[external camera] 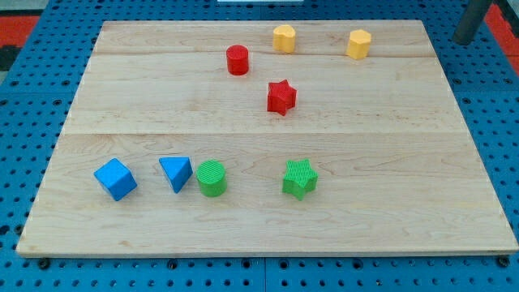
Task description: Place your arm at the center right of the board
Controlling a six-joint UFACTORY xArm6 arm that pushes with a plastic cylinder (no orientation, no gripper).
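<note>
A big wooden board [268, 219] lies flat on a blue table full of little holes [486, 113]. The board takes up most of the view.

My tip [464, 40] is the bottom of a dark rod at the view's top right. It sits just off the board's right edge, over the blue table, touching no block. It is a plain rod with nothing to open or close, and it holds nothing. The center right of the board is lower down in the view than my tip.

Near the view's bottom, in a row from left: a blue cube [114, 178], a blue triangle block [176, 173], a green cylinder [212, 178] just beside it, and a green star [299, 178].

Higher up is a red star [280, 97], then a red cylinder [237, 60].

Near the top edge sit two yellow blocks, one [284, 38] left of the other [358, 44]. The right one is closest to my tip.
</note>
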